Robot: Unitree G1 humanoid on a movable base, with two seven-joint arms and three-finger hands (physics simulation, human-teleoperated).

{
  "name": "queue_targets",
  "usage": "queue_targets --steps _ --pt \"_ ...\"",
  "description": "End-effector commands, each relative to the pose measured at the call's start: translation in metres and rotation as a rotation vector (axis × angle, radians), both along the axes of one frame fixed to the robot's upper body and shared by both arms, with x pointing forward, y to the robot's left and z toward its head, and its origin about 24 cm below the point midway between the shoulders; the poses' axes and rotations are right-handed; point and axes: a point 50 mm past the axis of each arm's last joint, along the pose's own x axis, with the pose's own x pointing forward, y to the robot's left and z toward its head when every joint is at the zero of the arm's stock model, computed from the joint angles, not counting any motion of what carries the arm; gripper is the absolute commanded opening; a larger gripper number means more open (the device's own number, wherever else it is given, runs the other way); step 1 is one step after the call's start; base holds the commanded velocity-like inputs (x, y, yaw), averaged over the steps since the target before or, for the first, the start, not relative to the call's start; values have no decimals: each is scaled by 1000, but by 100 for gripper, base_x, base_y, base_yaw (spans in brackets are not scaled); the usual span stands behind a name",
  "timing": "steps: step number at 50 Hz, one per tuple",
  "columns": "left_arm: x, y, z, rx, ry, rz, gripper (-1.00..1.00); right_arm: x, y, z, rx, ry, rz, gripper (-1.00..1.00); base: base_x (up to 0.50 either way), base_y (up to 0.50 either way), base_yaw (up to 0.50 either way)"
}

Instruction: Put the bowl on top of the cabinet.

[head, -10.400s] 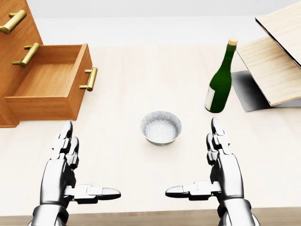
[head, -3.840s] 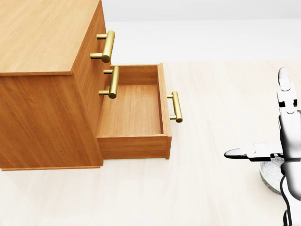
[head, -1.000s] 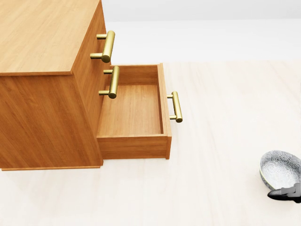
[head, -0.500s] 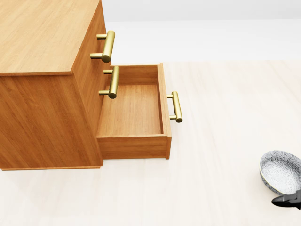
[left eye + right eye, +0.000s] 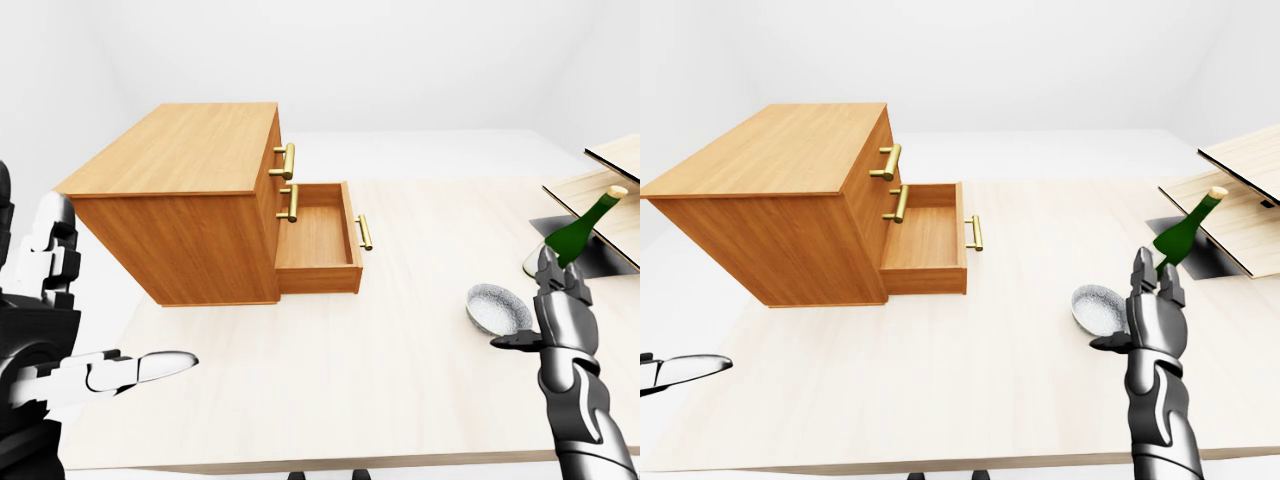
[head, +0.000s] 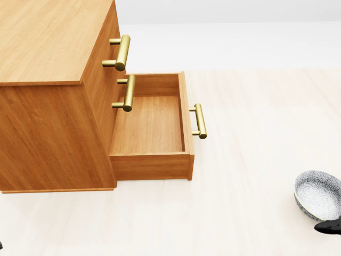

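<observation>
1. Since half a second ago the right hand (image 5: 562, 318) has slipped lower in the head view's bottom right corner, while the small speckled grey bowl (image 5: 497, 308) has stayed put.
2. The bowl sits on the pale wooden counter (image 5: 400, 385), centre right in the left-eye view, just left of that spread, upright hand.
3. The left hand (image 5: 45, 325), lower left, is spread too.
4. The brown wooden cabinet (image 5: 185, 195) stands upper left, its bottom drawer (image 5: 315, 240) pulled out.

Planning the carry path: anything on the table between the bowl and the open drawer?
No. Bare table between bowl and drawer, clearest in the head view.
</observation>
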Motion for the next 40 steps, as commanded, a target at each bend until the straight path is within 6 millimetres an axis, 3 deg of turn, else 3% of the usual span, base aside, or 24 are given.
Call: queue_targets --steps 1,33,37,40 --pt "1 -1 1 -3 -8 -4 100 1 1 -3 -83 -8 -17 100 0 0 0" --pt "2 -1 5 -6 -16 -13 100 3 13 -12 -82 3 14 100 0 0 0" --pt "0 -2 -2 0 -4 -4 100 4 13 -14 -87 5 13 100 0 0 0" --pt "2 -1 5 -4 -11 -11 100 6 14 -15 -97 7 13 100 0 0 0"
